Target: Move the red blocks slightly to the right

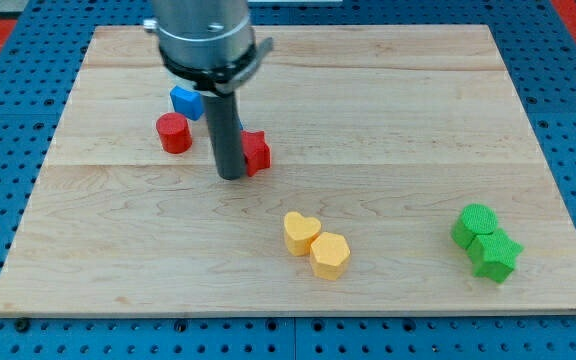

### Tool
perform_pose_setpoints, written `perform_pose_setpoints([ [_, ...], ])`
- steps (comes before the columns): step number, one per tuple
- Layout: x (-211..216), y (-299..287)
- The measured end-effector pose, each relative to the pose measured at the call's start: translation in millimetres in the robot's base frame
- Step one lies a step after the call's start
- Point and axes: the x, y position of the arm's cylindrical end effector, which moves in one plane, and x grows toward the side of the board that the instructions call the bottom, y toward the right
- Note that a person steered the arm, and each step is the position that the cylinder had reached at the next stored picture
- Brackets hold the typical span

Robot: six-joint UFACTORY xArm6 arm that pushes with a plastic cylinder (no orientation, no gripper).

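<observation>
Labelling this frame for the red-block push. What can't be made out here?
- Second red block, camera view: its left part is hidden behind my tip, so shape and contact are unclear.
- Blue block: right side covered by the rod, shape unclear.
- Arm above the collar: cut off by the view's top.
- Red cylinder shows whole.

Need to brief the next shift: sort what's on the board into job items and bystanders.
Job: red cylinder; red block, shape partly hidden, against my tip on its right.
Bystanders: blue block; yellow heart; yellow hexagon; green cylinder; green star.
</observation>
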Motion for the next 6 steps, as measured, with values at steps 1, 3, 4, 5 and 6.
perform_pose_setpoints([
  [1,16.1,29.9],
  [3,17.8,155.4],
  [4,77.1,190.3],
  [5,130.4,143.1],
  [6,142.4,73.4],
])
